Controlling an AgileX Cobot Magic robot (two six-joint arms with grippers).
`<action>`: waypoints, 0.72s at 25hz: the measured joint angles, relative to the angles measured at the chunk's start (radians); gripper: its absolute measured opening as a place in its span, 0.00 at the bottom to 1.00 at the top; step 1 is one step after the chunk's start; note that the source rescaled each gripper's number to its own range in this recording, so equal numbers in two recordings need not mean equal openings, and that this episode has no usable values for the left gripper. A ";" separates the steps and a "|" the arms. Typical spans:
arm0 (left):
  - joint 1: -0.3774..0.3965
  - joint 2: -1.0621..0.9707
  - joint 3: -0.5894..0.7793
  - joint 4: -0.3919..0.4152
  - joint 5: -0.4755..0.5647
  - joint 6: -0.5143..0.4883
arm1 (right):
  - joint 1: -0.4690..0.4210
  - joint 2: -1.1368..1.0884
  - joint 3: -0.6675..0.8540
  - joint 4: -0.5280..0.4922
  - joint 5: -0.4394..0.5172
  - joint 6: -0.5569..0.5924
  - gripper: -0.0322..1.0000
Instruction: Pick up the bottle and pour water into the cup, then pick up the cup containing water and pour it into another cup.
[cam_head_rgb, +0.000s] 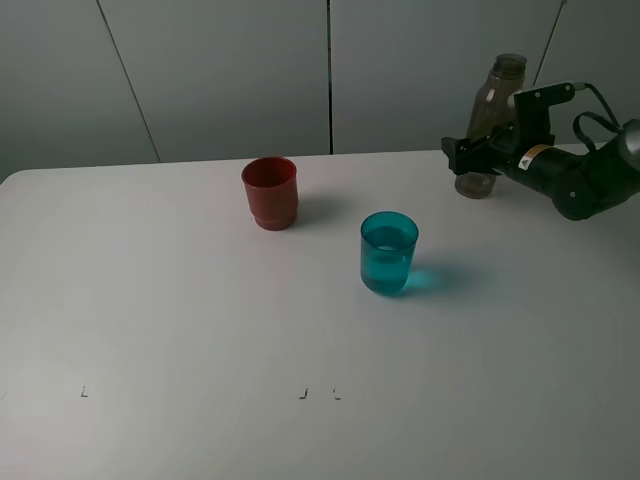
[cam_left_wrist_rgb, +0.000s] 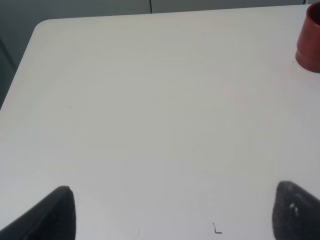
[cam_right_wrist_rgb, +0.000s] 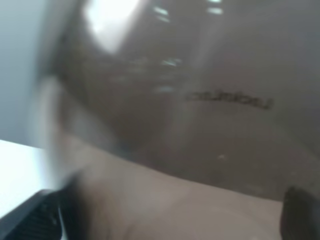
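Below the left gripper (cam_left_wrist_rgb: 170, 215), whose fingers stand wide apart, lies the white table (cam_left_wrist_rgb: 150, 125), and the red cup (cam_head_rgb: 270, 192) stands well ahead of it. The teal cup (cam_head_rgb: 389, 253) stands well apart from the right gripper (cam_head_rgb: 468, 157), nearer to the front. Between the spread fingers of that gripper stands the bottle (cam_head_rgb: 503, 90), upright; whether they touch it I cannot tell

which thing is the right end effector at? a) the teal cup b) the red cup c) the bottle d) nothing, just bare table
c: the right end effector sits around the lower body of the bottle, while the red cup and the teal cup stand apart from it.
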 joint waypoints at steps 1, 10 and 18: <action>0.000 0.000 0.000 0.000 0.000 0.000 | 0.001 0.000 0.000 0.000 0.000 0.000 0.96; 0.000 0.000 0.000 0.000 0.000 0.000 | 0.002 -0.056 0.000 -0.004 0.095 0.083 0.99; 0.000 0.000 0.000 0.000 0.000 0.000 | 0.002 -0.119 0.064 0.000 0.142 0.119 1.00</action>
